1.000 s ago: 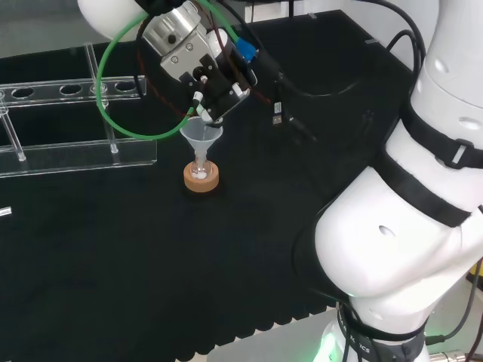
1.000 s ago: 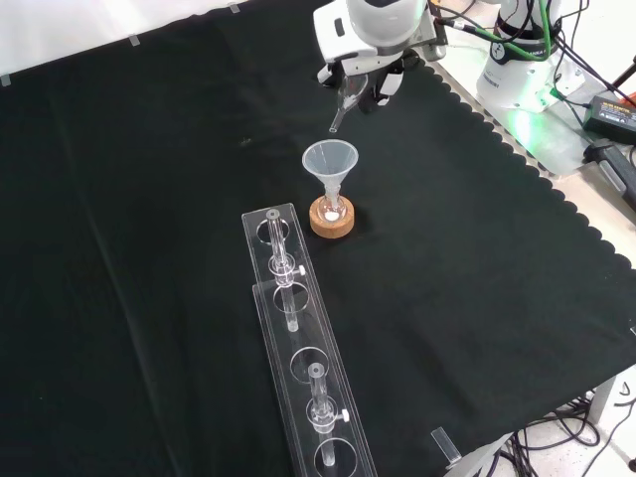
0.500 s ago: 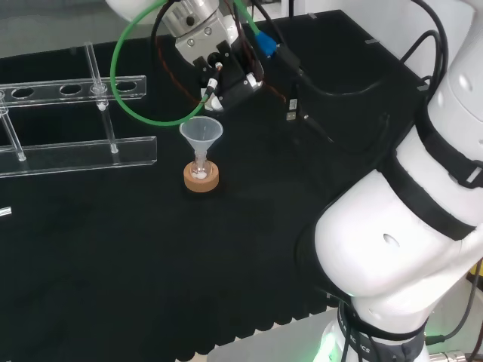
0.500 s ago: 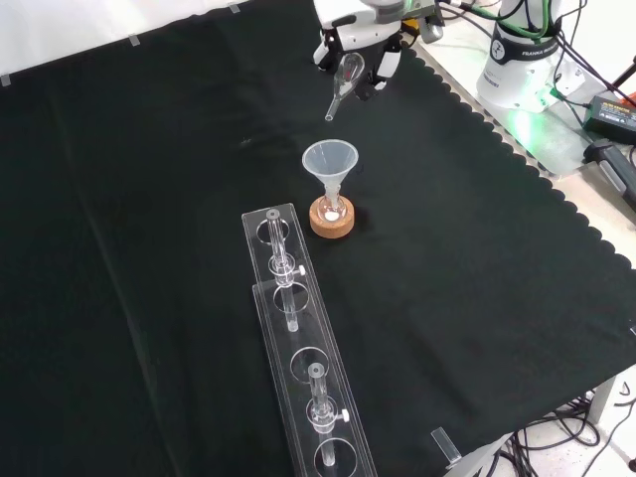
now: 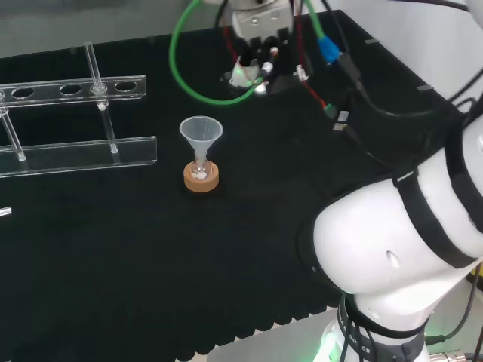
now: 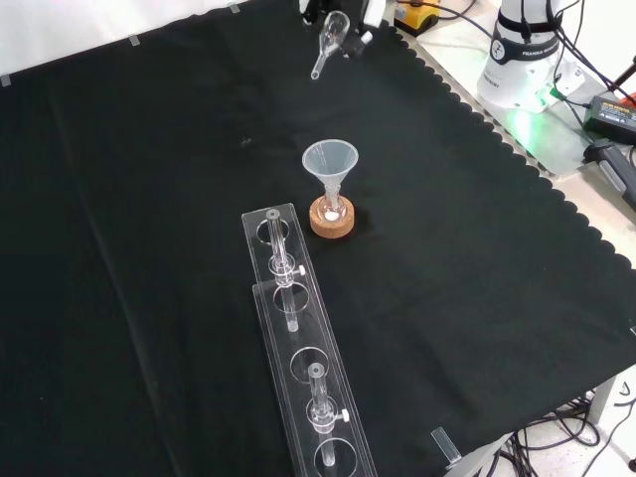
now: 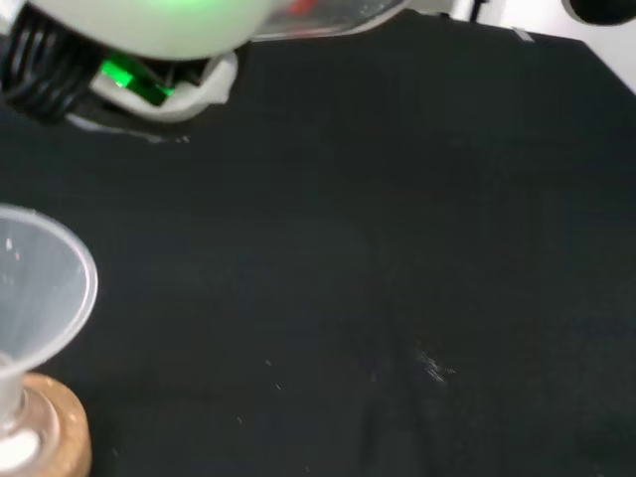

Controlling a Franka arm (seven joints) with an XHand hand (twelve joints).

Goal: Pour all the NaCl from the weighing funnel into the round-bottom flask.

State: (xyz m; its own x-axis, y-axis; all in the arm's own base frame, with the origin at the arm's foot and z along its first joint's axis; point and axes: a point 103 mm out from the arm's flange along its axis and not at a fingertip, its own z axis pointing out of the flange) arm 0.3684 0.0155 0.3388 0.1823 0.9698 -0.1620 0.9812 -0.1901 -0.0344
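Hanging at the far edge of the bench (image 6: pixel 149 149), the hand (image 5: pixel 256 56) keeps its fingers (image 6: pixel 366 18) pinched around the bulb end of the weighing funnel (image 6: pixel 328 40). In the front view the clear piece slants down out of the fingers, its narrow spout pointing lower and to the left, free of the cloth and touching nothing else. Whether any salt is left inside it is impossible to tell from where I stand.

Well below the fingers in the front view, and well apart from them, stands the round-bottom flask (image 6: pixel 331 211) on its cork ring (image 6: pixel 332 221), with a clear plastic funnel (image 6: pixel 329 161) seated upright in its neck. A little white powder shows at the bottom of the flask. In the head view the same flask (image 5: pixel 200 172) and funnel (image 5: pixel 201 132) sit to the left of and nearer than the fingers, with open black cloth between them.

Farther from the fingers again, beyond the flask, lies a long clear rack (image 6: pixel 298 348) holding a few thin glass pieces upright.
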